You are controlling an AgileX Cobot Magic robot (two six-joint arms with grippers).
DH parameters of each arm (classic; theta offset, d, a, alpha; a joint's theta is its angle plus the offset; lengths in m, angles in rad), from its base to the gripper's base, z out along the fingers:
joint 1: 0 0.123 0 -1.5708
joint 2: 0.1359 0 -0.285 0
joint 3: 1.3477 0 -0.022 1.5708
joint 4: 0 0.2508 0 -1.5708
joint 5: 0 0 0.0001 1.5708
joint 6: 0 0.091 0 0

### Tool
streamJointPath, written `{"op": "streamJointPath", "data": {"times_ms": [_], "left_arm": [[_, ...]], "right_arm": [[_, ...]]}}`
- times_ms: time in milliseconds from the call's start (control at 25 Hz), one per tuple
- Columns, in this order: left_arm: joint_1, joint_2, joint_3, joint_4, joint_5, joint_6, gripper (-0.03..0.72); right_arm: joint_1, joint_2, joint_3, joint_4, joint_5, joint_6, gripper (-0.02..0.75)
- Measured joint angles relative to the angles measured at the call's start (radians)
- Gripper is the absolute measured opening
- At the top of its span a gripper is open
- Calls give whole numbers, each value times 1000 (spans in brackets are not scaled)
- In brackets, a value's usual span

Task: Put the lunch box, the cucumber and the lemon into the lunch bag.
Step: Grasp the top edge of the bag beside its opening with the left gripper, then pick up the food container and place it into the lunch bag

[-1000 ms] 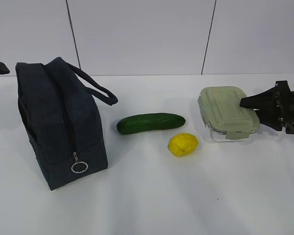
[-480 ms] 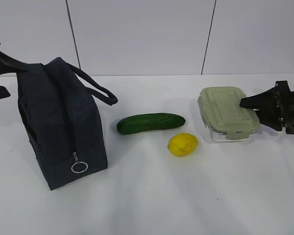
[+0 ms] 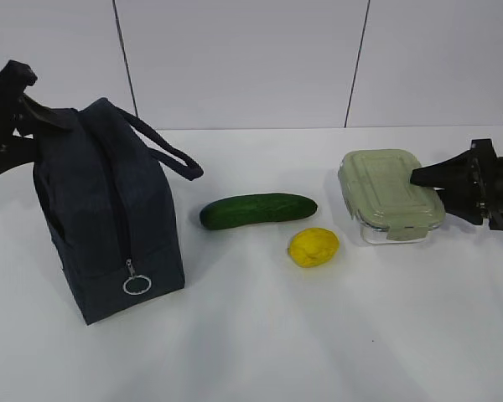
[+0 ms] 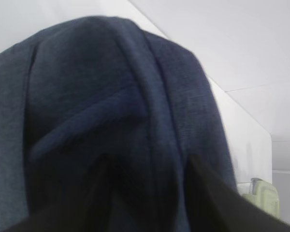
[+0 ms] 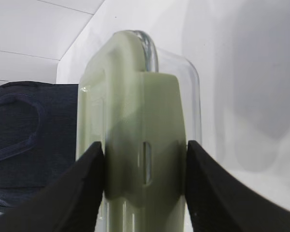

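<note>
While the right gripper sits clamped on the lunch box, its two fingers press either side of the near snap-lock flap end, lid on one side and glass on the other in the right wrist view. Box looks tilted slightly, far edge on the table, gripper end raised a touch. Can't tell for sure that it's off the surface.

Left gripper is at the top rear end of the lunch bag. Left wrist view shows both dark fingers spread moderately with navy fabric bunched between them and filling most of the frame. Fingers appear to touch the fabric, but a firm pinch isn't confirmable, so call its state unclear. Exterior view shows that arm's black body against the bag's upper left corner.

Relative to the right gripper: lemon lies further out past the box and nearer the camera, cucumber just beyond the lemon, both on the table and apart from each other. Bag stands upright beyond the cucumber, zipper open down its front, ring pull hanging low, one loop handle drooping toward the cucumber.
</note>
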Motion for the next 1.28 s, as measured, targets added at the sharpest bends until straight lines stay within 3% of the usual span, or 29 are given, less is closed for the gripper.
{"op": "streamJointPath", "data": {"times_ms": [240,320,640,760,840,1080,1280], "left_arm": [[0,10,0,0,0,2,38],[0,11,0,0,0,4,3],[0,11,-4,4,60,4,-4],[0,12,-29,55,95,-27,-5],[0,12,-62,125,113,-87,-5],[0,12,-192,489,215,-385,-5],[0,12,-231,591,284,-480,-5]], "right_arm": [[0,0,-1,0,0,0,383],[0,0,-2,0,0,2,383],[0,-2,-59,-30,0,86,383],[0,-21,-85,-53,6,117,383],[0,-30,-101,-60,11,140,383],[0,-50,-126,-96,15,206,383],[19,-73,-131,-99,19,256,382]]}}
